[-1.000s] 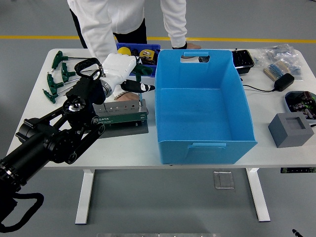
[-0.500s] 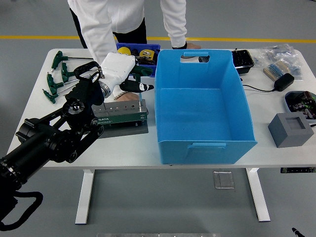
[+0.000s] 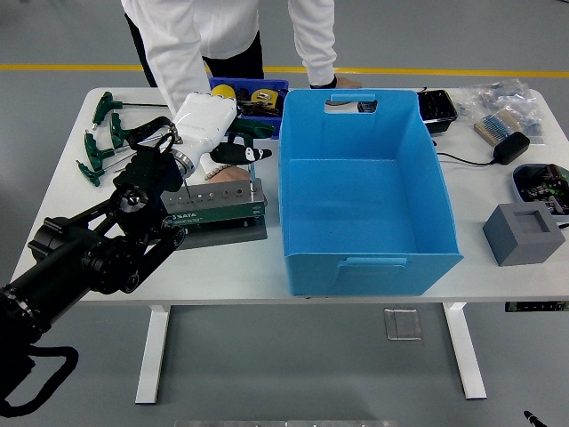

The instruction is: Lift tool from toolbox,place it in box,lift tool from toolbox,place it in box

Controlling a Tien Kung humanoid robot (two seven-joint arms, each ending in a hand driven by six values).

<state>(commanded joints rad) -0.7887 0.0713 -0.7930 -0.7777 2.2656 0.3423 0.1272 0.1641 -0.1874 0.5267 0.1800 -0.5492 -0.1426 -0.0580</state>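
White counter [image 3: 71, 191], grey floor beyond. My left hand [image 3: 206, 133] clamps green-handled tool [image 3: 251, 153] just above toolbox [image 3: 218, 206], left of blue box [image 3: 364, 191]. I'd lift shaft clear, then carry over rim before release.

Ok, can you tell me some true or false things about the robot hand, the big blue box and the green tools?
1. The blue box has tools lying in it. False: its inside looks empty.
2. The left hand is above the green tool holder, left of the blue box. True.
3. Green T-handle tools lie at the table's far left. True.
4. The robot's right hand is reaching into the blue box. False: no right hand is in view.
5. A person in white sleeves stands at the table's far side. True.
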